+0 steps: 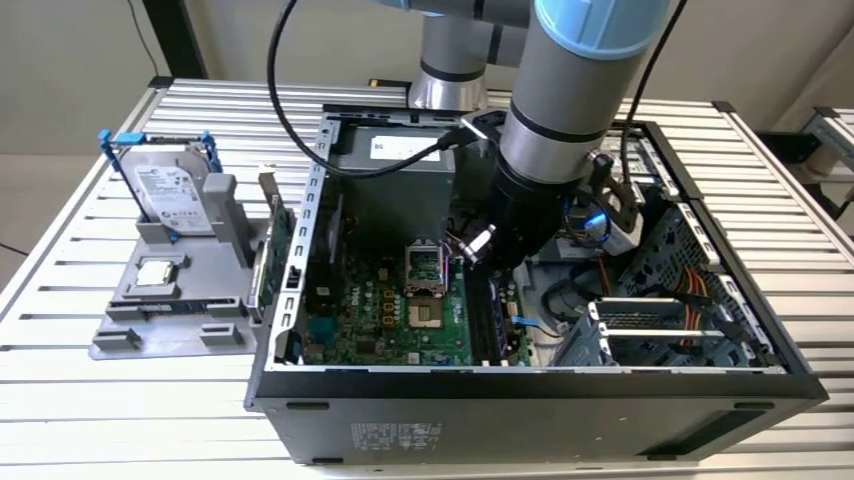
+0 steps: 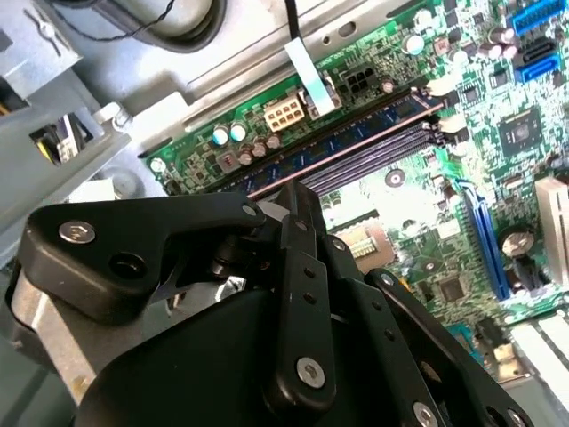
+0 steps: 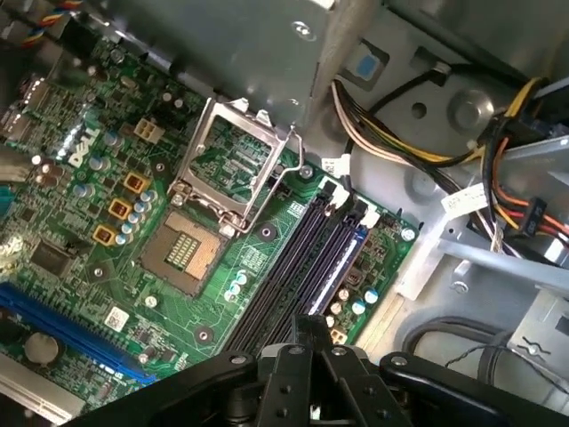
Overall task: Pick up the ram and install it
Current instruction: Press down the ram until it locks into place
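**Gripper over the memory slots**

Fingers pressed together, nothing between them, above the slots. Gripper sits mid-frame inside the case. The ram lies seated in a slot, upper centre of the second wrist view.

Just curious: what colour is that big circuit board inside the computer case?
Green; the circuit board shows best in the first wrist view.

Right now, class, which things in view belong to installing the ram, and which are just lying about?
Part of the job:
- ram, standing in a memory slot
- gripper, just above the slots

Just lying about:
- hard drive in its blue frame
- CPU chip
- grey holder carrying both, outside the computer case
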`<state>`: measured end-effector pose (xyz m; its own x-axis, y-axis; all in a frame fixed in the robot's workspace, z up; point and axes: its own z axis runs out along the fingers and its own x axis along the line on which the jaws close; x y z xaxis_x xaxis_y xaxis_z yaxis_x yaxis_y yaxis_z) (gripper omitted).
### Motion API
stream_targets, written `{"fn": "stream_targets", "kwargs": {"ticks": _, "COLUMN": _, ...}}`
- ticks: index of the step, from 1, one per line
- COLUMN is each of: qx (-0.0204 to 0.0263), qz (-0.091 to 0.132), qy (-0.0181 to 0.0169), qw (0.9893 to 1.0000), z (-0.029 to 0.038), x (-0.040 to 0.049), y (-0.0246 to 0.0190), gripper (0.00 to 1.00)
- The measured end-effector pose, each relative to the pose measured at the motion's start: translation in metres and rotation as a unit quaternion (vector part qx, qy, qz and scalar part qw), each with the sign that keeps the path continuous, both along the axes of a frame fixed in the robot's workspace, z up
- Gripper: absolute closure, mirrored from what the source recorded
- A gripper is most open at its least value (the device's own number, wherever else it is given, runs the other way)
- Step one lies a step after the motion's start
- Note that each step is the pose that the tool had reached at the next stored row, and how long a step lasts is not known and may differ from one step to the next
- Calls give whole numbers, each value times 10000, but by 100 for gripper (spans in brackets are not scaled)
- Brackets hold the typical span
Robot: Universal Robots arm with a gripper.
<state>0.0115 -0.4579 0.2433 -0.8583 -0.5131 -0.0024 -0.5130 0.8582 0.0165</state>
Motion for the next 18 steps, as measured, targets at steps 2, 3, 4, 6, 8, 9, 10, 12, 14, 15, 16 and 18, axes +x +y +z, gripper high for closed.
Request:
{"fn": "stream_targets", "kwargs": {"ticks": 2, "qx": 5, "qz": 102, "qy": 1, "qw": 9999, "z": 0, "x": 0, "y": 0, "gripper": 100}}
{"fn": "stream_targets", "kwargs": {"ticks": 3, "qx": 9, "qz": 148, "qy": 2, "qw": 9999, "z": 1, "x": 0, "y": 0, "gripper": 100}}
{"fn": "stream_targets", "kwargs": {"ticks": 4, "qx": 13, "qz": 197, "qy": 3, "qw": 9998, "z": 0, "x": 0, "y": 0, "gripper": 100}}
{"fn": "stream_targets", "kwargs": {"ticks": 6, "qx": 21, "qz": 287, "qy": 7, "qw": 9996, "z": 0, "x": 0, "y": 0, "gripper": 100}}
{"fn": "stream_targets", "kwargs": {"ticks": 8, "qx": 29, "qz": 381, "qy": 9, "qw": 9993, "z": 0, "x": 0, "y": 0, "gripper": 100}}
{"fn": "stream_targets", "kwargs": {"ticks": 9, "qx": 32, "qz": 427, "qy": 11, "qw": 9991, "z": 0, "x": 0, "y": 0, "gripper": 100}}
{"fn": "stream_targets", "kwargs": {"ticks": 10, "qx": 36, "qz": 471, "qy": 12, "qw": 9989, "z": 0, "x": 0, "y": 0, "gripper": 100}}
{"fn": "stream_targets", "kwargs": {"ticks": 12, "qx": 41, "qz": 570, "qy": 14, "qw": 9984, "z": -1, "x": 0, "y": 1, "gripper": 100}}
{"fn": "stream_targets", "kwargs": {"ticks": 14, "qx": 48, "qz": 661, "qy": 16, "qw": 9978, "z": 0, "x": 0, "y": 2, "gripper": 100}}
{"fn": "stream_targets", "kwargs": {"ticks": 15, "qx": 54, "qz": 708, "qy": 18, "qw": 9975, "z": 0, "x": 0, "y": 2, "gripper": 100}}
{"fn": "stream_targets", "kwargs": {"ticks": 16, "qx": 60, "qz": 757, "qy": 19, "qw": 9971, "z": 1, "x": 0, "y": 2, "gripper": 100}}
{"fn": "stream_targets", "kwargs": {"ticks": 18, "qx": 70, "qz": 862, "qy": 21, "qw": 9962, "z": 1, "x": 0, "y": 2, "gripper": 100}}
